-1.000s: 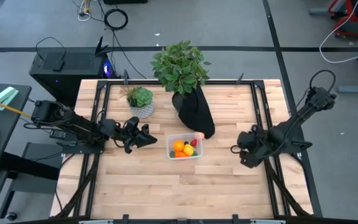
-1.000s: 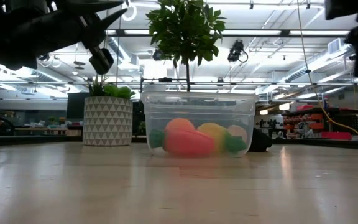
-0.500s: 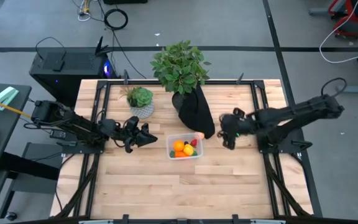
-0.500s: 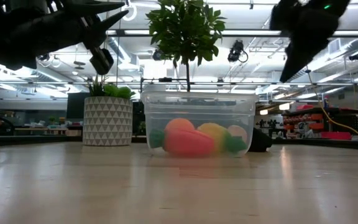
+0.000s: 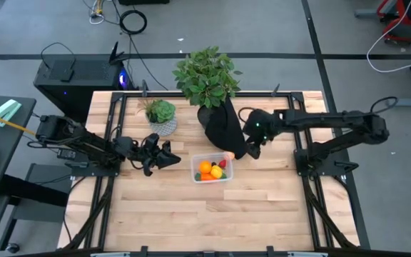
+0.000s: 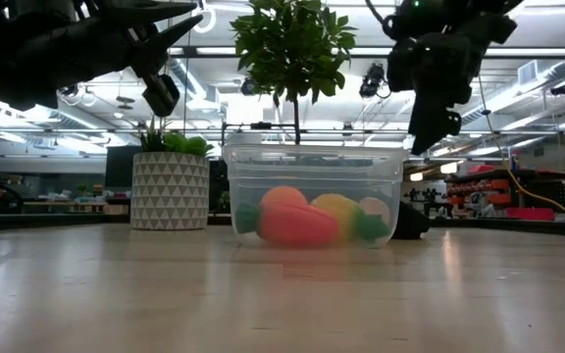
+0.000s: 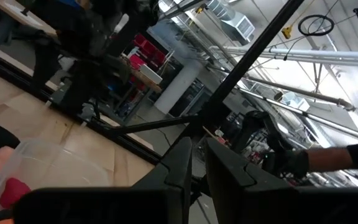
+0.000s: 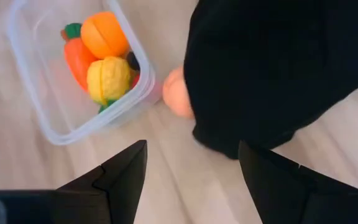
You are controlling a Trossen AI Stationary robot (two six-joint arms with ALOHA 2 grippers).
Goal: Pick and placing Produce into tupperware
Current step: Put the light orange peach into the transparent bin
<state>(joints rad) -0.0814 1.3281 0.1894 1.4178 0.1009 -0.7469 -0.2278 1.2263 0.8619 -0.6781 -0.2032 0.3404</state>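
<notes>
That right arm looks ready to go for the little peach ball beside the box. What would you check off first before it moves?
1. Right claw open: ok.
2. Peach-coloured ball in view, on the wooden table outside the clear plastic rectangular container: ok.
3. Clear way to the ball: not ok; it touches the black cloth.
4. Room left in the container: ok; the orange carrot and the other toys fill one end.
5. Left claw out of the way: ok; it waits at the container's left.

One camera hangs overhead, looking straight down; another sits at counter [image 5: 191,214] level, close before the tupperware [image 6: 312,194]. Wrist cameras peer past each claw; all share that tupperware.
</notes>
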